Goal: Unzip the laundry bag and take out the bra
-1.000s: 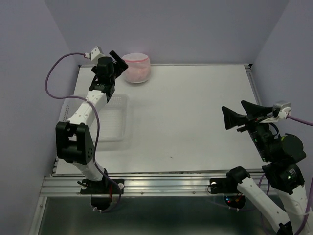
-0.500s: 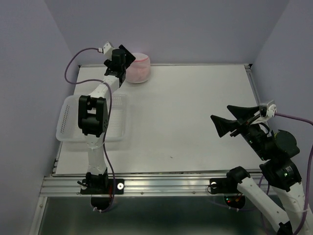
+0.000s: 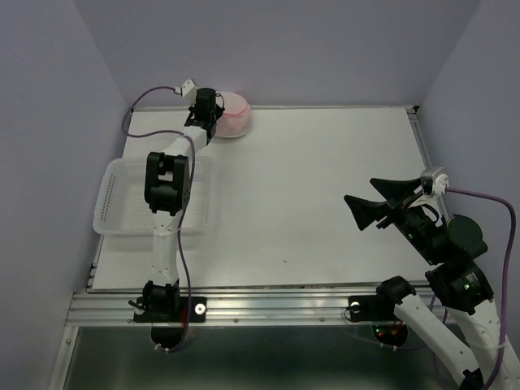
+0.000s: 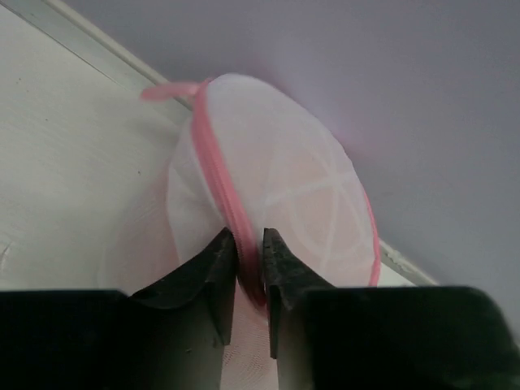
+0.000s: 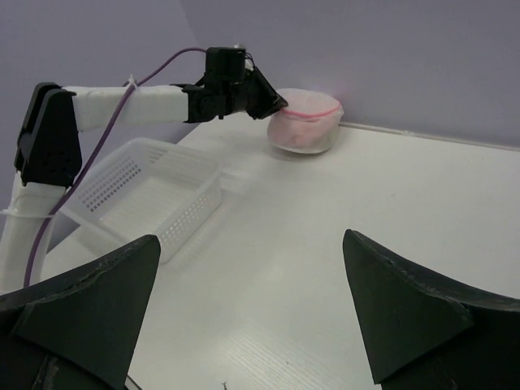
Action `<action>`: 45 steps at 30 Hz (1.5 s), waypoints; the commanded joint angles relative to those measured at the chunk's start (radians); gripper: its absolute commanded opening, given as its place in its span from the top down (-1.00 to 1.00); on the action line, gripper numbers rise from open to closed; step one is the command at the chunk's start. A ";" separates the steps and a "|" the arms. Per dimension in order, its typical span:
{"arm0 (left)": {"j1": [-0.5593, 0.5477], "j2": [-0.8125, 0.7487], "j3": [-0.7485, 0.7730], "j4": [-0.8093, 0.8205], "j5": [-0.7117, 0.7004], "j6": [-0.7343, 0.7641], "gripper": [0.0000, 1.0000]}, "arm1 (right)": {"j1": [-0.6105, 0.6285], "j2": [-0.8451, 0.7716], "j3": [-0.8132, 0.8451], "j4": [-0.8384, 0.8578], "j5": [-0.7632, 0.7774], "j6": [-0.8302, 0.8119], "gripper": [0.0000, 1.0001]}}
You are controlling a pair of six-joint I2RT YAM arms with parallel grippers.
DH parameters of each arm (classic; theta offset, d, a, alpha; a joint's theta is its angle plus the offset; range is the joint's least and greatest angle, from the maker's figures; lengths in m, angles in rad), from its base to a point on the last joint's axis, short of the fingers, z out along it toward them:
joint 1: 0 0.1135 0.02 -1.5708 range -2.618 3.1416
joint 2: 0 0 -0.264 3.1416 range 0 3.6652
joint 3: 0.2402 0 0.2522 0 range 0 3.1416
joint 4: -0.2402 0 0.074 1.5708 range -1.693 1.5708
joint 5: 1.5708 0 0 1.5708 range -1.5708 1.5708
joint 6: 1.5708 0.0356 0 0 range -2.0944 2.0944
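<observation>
The laundry bag (image 3: 233,114) sits at the far edge of the table (image 3: 325,179), left of centre and close against the back wall, just beyond the far end of the white plastic basket (image 3: 110,207). It is a small domed pouch of translucent white mesh, with something pale pink showing faintly through it. The left arm reaches out almost straight across the basket to the bag. In the left wrist view the left gripper (image 4: 249,244) is clenched on the bag's pink zipper trim (image 4: 213,162) – the two dark fingertips press in from either side with only the thin pink band between them, low on the side of the pouch that faces the arm. The trim curves up from the pinch and over the dome, and a short pink tab (image 4: 166,91) sticks out from its top end away from the wall. Whether the zipper is parted anywhere cannot be told. The right gripper (image 3: 360,191) hangs above the right side of the table, well apart from the bag – its fingers are spread wide and grasp nothing.
</observation>
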 commanded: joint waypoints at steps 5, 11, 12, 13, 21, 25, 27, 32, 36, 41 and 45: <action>-0.023 -0.136 -0.090 0.153 0.095 0.071 1.00 | 0.006 0.007 -0.005 0.048 -0.022 0.008 -1.00; -0.130 -0.388 -0.369 0.262 0.249 0.103 1.00 | 0.006 0.016 -0.028 0.048 -0.055 0.034 -1.00; -0.151 -0.421 -0.409 0.275 0.261 0.105 1.00 | 0.006 0.016 -0.030 0.048 -0.062 0.034 -1.00; -0.173 -0.484 -0.487 0.287 0.269 0.102 1.00 | 0.006 0.015 -0.031 0.046 -0.065 0.037 -1.00; -0.481 -0.770 -0.967 0.464 0.156 -0.048 1.00 | 0.006 -0.025 -0.061 0.034 -0.020 0.087 -1.00; -0.649 -0.906 -1.171 0.537 -0.044 -0.165 1.00 | 0.006 -0.048 -0.088 0.028 -0.040 0.087 -1.00; -0.729 -0.943 -1.291 0.595 -0.189 -0.261 1.00 | 0.006 -0.050 -0.110 0.026 -0.023 0.106 -1.00; -0.982 -1.020 -1.431 0.622 -0.408 -0.369 0.40 | 0.006 -0.031 -0.145 0.020 -0.011 0.155 -1.00; -1.060 -1.101 -1.465 0.496 -0.394 -0.406 -0.58 | 0.006 -0.002 -0.166 -0.017 0.017 0.195 -1.00; -1.066 -1.277 -1.378 0.101 -0.403 -0.369 -0.90 | 0.006 0.052 -0.185 -0.072 0.060 0.274 -1.00; -1.016 -1.411 -1.248 -0.113 -0.466 -0.207 -0.96 | 0.006 0.072 -0.212 -0.081 0.063 0.305 -1.00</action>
